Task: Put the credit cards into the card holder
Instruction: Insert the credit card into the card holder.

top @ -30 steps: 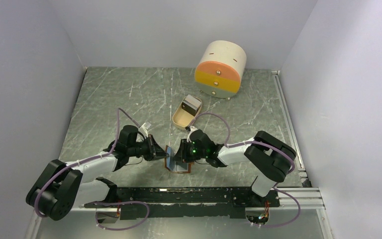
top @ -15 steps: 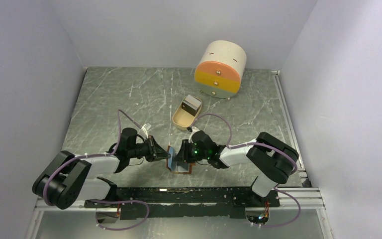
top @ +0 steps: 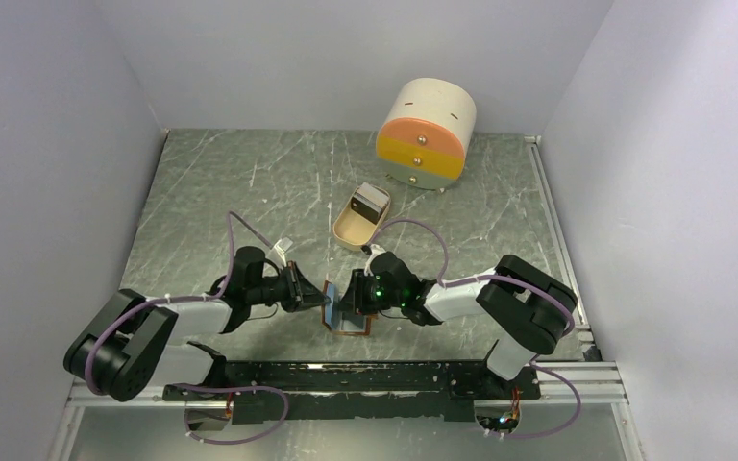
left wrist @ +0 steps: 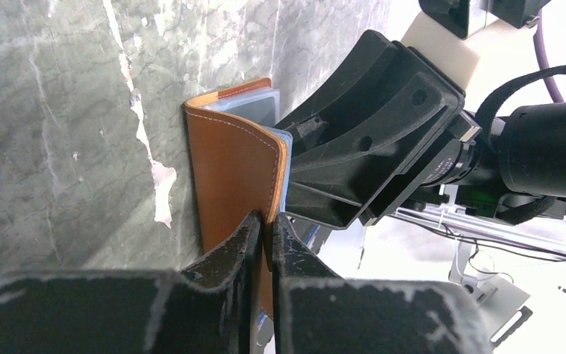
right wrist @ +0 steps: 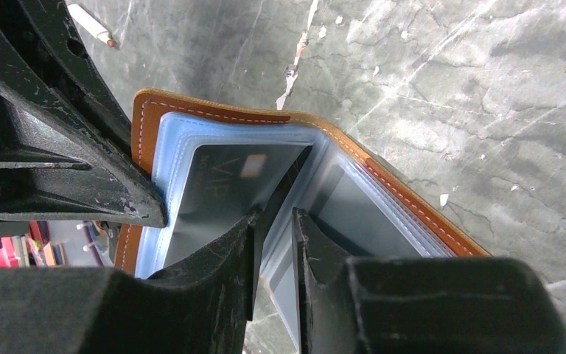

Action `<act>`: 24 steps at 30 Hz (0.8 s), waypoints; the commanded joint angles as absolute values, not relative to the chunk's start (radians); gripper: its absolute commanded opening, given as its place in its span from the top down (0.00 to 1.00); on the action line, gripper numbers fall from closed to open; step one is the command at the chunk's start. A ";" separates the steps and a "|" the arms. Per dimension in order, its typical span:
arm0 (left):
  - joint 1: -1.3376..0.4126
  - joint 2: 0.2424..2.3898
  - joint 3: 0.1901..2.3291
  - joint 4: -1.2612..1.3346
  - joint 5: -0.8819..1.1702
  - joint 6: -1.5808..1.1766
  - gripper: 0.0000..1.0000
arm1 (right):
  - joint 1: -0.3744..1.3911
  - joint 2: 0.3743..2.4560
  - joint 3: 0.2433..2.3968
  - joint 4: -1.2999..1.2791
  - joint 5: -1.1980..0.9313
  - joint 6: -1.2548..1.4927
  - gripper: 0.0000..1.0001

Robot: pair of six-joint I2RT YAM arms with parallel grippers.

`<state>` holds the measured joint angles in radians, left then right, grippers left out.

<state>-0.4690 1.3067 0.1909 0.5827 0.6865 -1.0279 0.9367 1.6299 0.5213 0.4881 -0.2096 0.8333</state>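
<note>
Your left gripper [left wrist: 265,221] pinches the card holder [left wrist: 228,162]; right gripper [right wrist: 274,221], barely parted, straddles one credit card [right wrist: 214,192] (grip unclear); tray [top: 344,230] at twelve o'clock seemingly holds more.

Bright even light, blurred near foreground

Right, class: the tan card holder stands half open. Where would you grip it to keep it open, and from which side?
On the card holder, pinch the raised leather cover at its free edge, coming from the left, outer side, as the left gripper does. That flap is thin, upright and exposed; the clear pockets face right, so nothing blocks them.
</note>
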 commanded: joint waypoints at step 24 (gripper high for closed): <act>-0.566 1.294 0.336 0.131 0.491 -0.878 0.85 | 0.942 1.581 0.532 0.320 -0.128 0.803 0.68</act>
